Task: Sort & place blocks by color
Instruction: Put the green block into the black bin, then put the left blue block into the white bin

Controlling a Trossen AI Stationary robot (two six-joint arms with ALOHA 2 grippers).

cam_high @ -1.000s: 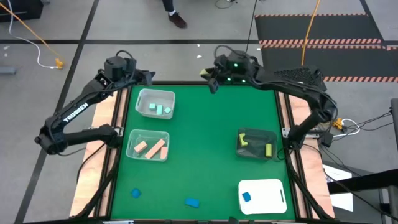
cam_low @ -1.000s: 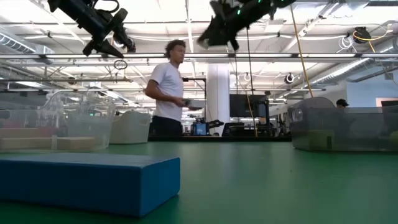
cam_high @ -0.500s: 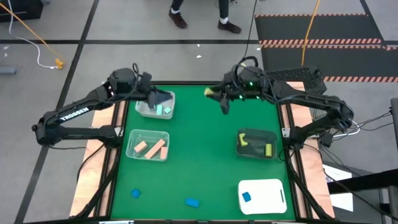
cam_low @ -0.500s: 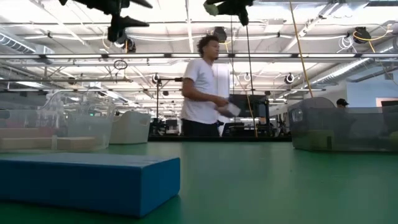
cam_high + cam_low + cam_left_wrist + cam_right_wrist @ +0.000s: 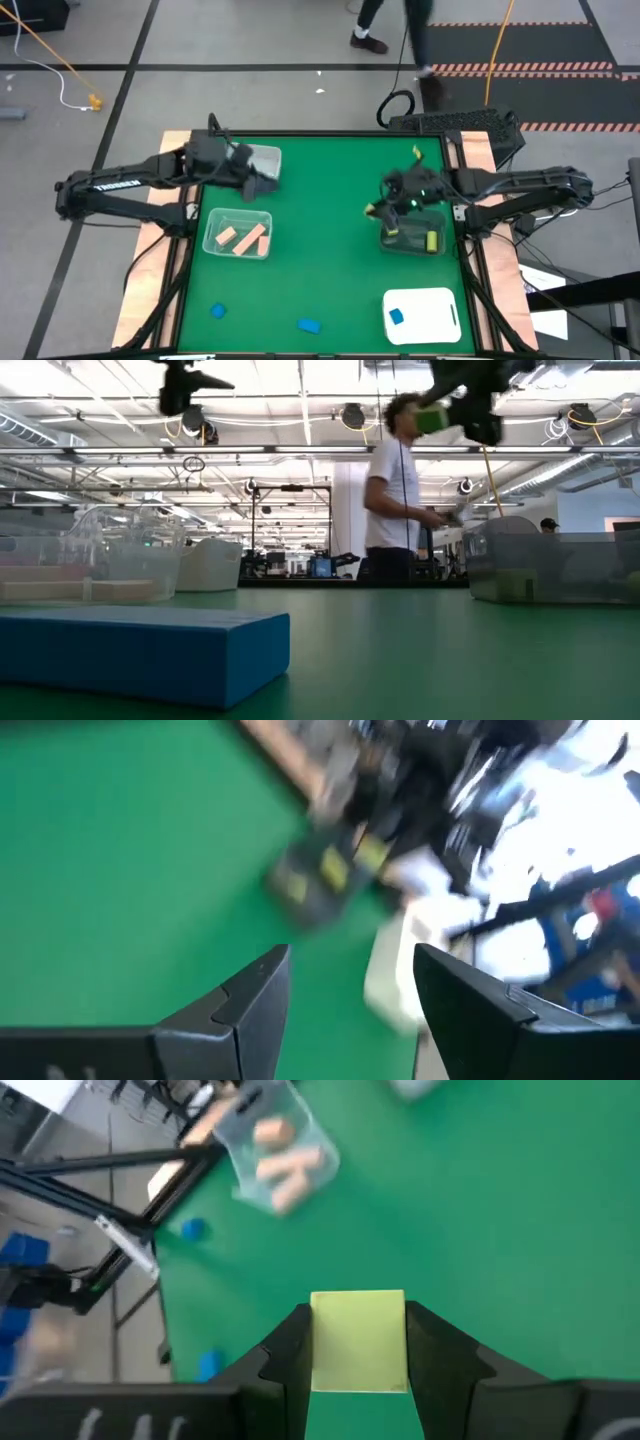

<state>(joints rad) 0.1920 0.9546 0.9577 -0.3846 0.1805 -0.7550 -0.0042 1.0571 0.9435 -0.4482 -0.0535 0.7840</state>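
My right gripper (image 5: 376, 208) hangs above the table by the left edge of the dark bin (image 5: 412, 232), which holds yellow blocks. It is shut on a yellow block (image 5: 358, 1342), also seen high in the low view as the same block (image 5: 433, 418). My left gripper (image 5: 262, 180) is open and hovers at the near right corner of the clear bin with mint blocks (image 5: 262, 158); nothing lies between its fingers (image 5: 250, 995). Two blue blocks (image 5: 217, 311) (image 5: 309, 325) lie on the green mat near the near edge. A third blue block (image 5: 396, 316) lies on the white tray (image 5: 430, 300). My right gripper pinches the yellow block by two opposite side faces (image 5: 322, 1350) between its two fingers. The arm reaches in from the table's right and the fingers slant down. The block is lifted clear of the table.
A clear bin with salmon blocks (image 5: 238, 234) sits near the left edge. The nearest blue block (image 5: 140, 650) fills the low view's foreground. A person (image 5: 395, 500) walks behind the table. Bare green mat (image 5: 320, 240) lies between the bins.
My right gripper, carrying the yellow block, has moved from the middle of the far edge toward the right and nearer, to the dark bin. My left gripper has moved from the far left corner to over the mint bin. The person has walked to the right.
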